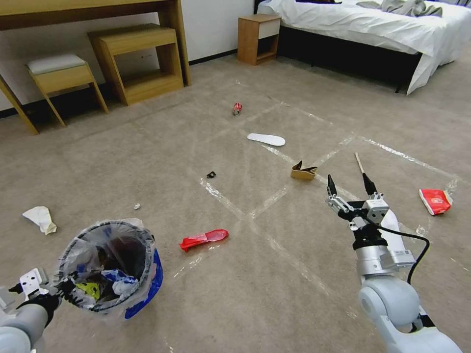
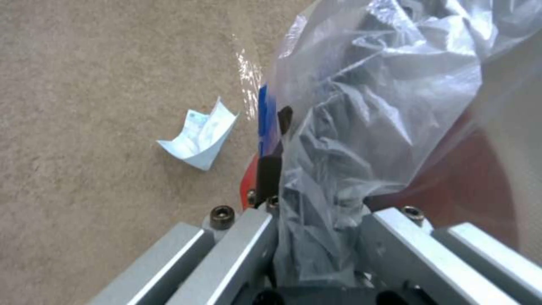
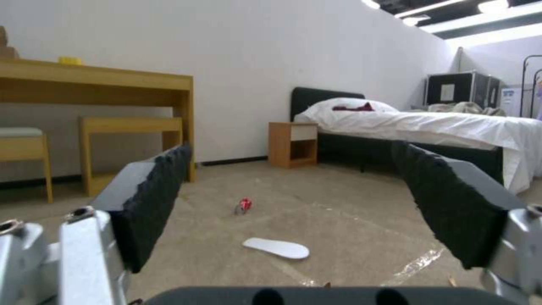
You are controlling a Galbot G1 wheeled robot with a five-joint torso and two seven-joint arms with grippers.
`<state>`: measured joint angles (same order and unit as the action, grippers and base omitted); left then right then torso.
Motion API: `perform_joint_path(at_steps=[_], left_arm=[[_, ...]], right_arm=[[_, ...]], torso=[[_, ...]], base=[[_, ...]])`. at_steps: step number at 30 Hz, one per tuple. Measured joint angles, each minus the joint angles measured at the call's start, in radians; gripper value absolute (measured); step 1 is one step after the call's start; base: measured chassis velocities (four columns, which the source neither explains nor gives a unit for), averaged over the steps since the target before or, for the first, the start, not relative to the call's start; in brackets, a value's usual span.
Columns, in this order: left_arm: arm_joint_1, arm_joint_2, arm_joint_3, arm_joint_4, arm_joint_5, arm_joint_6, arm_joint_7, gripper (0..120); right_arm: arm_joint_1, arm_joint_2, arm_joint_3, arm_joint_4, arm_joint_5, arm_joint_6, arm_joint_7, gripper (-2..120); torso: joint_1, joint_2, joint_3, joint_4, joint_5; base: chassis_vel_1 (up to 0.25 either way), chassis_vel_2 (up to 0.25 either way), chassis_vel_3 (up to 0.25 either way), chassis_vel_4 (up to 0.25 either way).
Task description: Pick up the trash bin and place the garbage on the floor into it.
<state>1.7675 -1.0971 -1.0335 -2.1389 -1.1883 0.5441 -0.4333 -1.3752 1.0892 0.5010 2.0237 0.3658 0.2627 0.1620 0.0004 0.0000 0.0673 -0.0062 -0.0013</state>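
The small round dark bag-lined trash bin (image 1: 110,267) was held at lower left, pinched at its rim by the left gripper (image 1: 61,287), while the right gripper (image 1: 349,185) was held spread above the taped beige carpet floor (image 1: 274,274) at lower right.

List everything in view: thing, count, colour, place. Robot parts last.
trash bin: 1, dark with clear liner, lower left
long wrapper: 1, red, carpet centre
square wrapper: 1, red, far right
can: 1, red, mid-floor
insole: 2, white, one beyond centre, one beside right end effector
cardboard piece: 1, brown, centre right
stick: 1, wooden, ahead of right end effector
crumpled paper: 1, white, left
left end effector: clamped on bin rim
right end effector: open, above carpet
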Motion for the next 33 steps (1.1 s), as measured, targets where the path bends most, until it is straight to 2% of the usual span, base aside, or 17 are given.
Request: perform_joint_path(at_steps=[5,20,33], left_arm=[[0.003,-0.003,0.0,-0.001,0.004,-0.001,0.0,0],[0.007,-0.003,0.0,-0.002,0.005,-0.003,0.001,0],[0.006,-0.005,0.002,0.0,0.009,-0.005,0.002,0]], right_arm=[[-0.002,0.0,0.0,0.0,0.001,0.006,-0.004,99],[-0.002,0.006,-0.005,-0.005,-0.002,0.004,-0.01,100],[0.005,0.006,-0.011,-0.013,-0.004,0.004,-0.015,100]], torso=[[0.0,0.0,0.0,0.0,0.0],[0.0,0.0,0.0,0.0,0.0],[0.0,0.0,0.0,0.0,0.0]], base=[[0.0,0.0,0.0,0.0],[0.0,0.0,0.0,0.0],[-0.033,0.048,0.044,-0.038]])
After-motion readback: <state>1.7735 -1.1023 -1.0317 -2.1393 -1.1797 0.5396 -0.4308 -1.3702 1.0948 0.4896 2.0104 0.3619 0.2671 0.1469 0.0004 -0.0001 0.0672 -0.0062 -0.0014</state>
